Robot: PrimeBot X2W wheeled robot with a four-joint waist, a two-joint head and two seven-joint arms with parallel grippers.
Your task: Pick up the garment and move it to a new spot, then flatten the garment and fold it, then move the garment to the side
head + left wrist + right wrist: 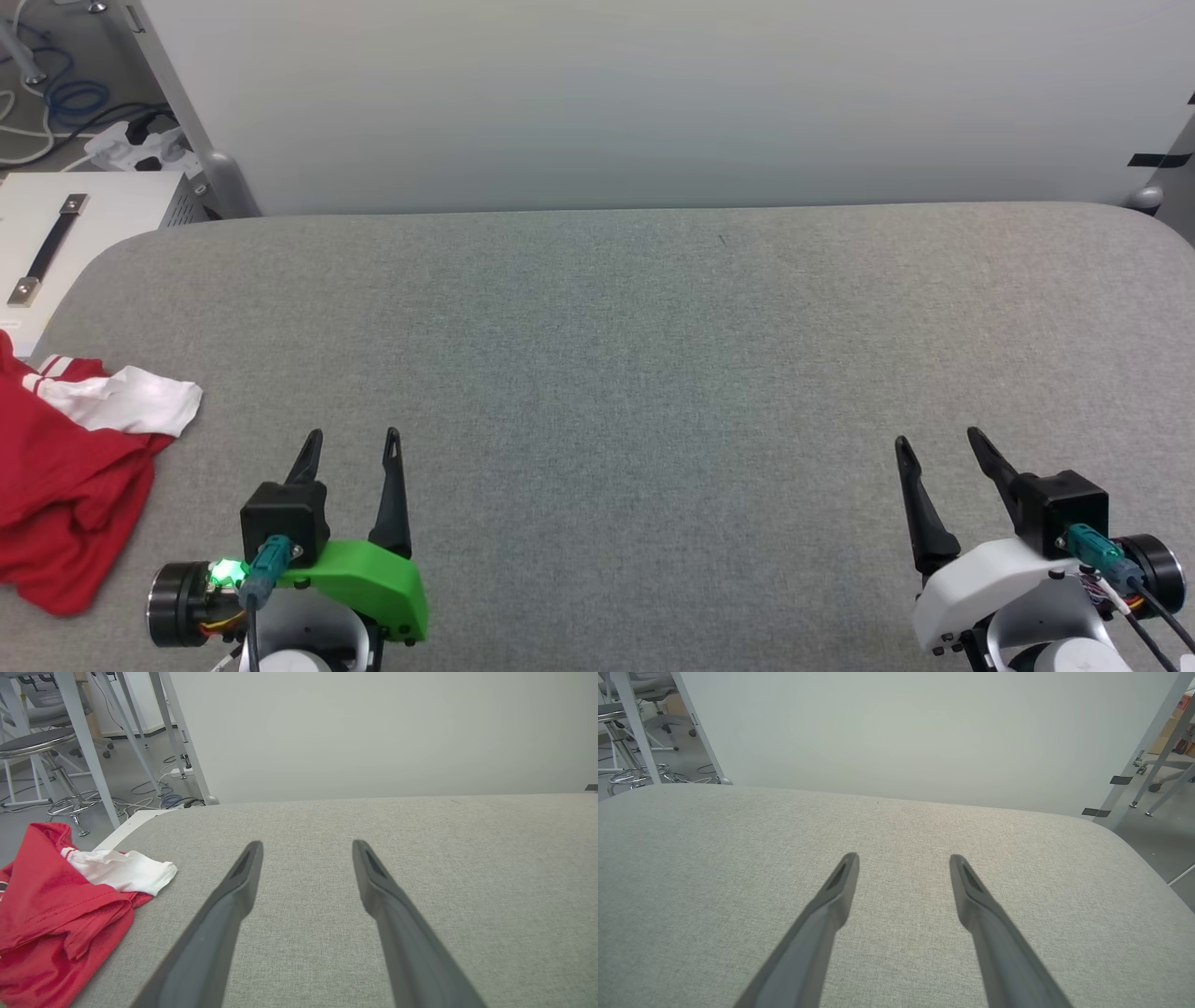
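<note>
You see the grey table (653, 373) with the garment (65, 485) crumpled at its left edge, near you. It lies left of the left gripper (355, 434), apart from its fingers. That gripper and the right gripper (937, 437) hover with fingers spread, holding nothing.

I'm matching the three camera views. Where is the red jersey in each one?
Head view: red jersey at the lower left edge, left of the left gripper.
Left wrist view: lower left corner, crumpled, white sleeve on top.
Right wrist view: faces the table's right part, away from the jersey.
Shared landmark: far edge of the grey table against the pale wall.
</note>
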